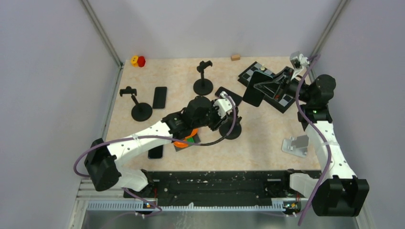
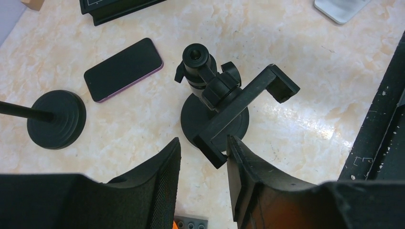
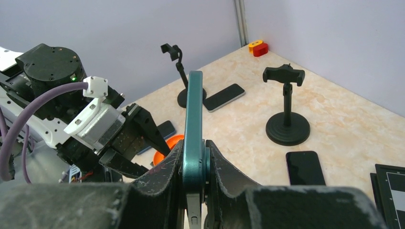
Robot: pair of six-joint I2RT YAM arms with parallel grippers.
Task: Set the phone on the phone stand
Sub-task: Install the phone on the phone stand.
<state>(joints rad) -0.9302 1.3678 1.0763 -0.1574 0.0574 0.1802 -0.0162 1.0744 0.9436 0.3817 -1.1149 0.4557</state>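
My right gripper [image 3: 193,160] is shut on a teal phone [image 3: 193,114], held edge-on above the table. In the top view this phone [image 1: 252,93] hangs at the right gripper [image 1: 265,87] over the back right. A black phone stand [image 2: 224,102] with a round base and a tilted clamp stands right in front of my left gripper [image 2: 203,152]. That gripper is open, and the clamp's lower end lies just off its right finger [image 2: 239,162]. In the top view the left gripper [image 1: 231,117] partly hides this stand [image 1: 234,131].
Two more black stands [image 1: 141,107] [image 1: 203,81] stand at the back left. Dark phones lie flat [image 1: 160,97] [image 1: 228,95] [image 1: 155,151]. A black board [image 1: 282,98] lies at the back right, a silver stand [image 1: 296,144] at the right, and an orange object [image 1: 184,140] under the left arm.
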